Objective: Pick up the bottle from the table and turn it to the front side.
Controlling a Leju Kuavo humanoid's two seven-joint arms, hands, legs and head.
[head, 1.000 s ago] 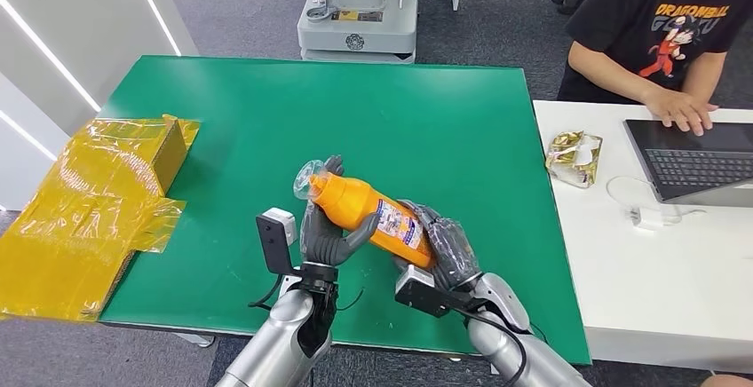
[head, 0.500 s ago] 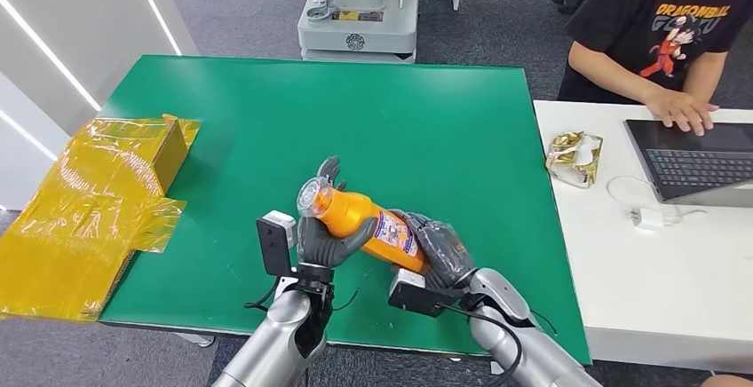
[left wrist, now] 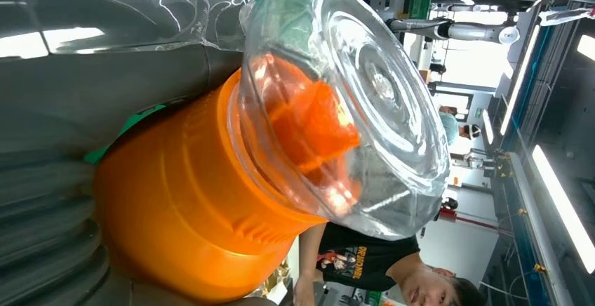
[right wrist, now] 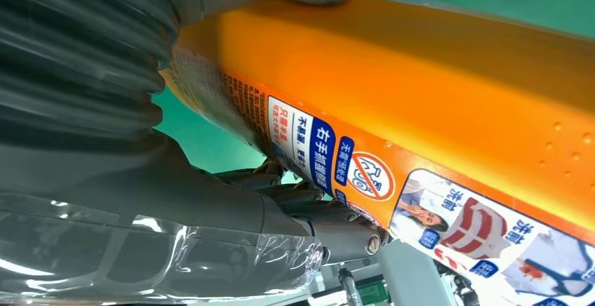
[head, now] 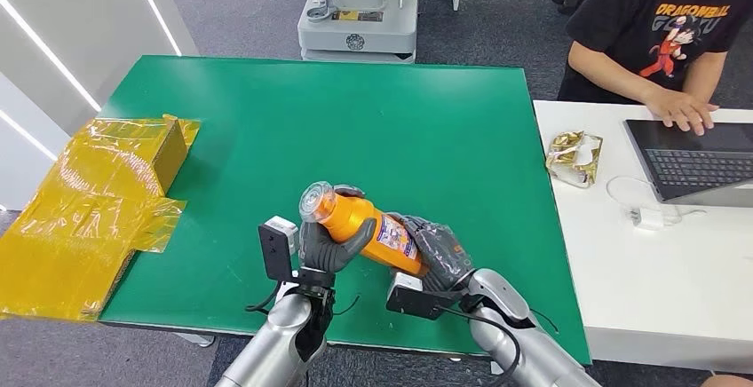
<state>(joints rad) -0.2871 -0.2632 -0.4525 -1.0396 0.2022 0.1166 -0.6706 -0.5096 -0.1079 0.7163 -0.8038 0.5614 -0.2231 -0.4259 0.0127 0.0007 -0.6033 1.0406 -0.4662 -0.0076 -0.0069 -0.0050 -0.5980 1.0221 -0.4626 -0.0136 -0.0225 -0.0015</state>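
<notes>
Left hand (head: 327, 243) grips orange bottle (head: 373, 227) at neck; right hand (head: 439, 252) grips base. Bottle held tilted, clear of green table (head: 426, 130), two-point support permitting rotation toward label front.

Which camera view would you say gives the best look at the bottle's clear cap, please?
The left wrist view: the clear cap sits close up, its ridged top and the orange spout inside plainly visible on the orange bottle. The head view shows the cap small, above the left hand. The right wrist view shows the bottle's label.
</notes>
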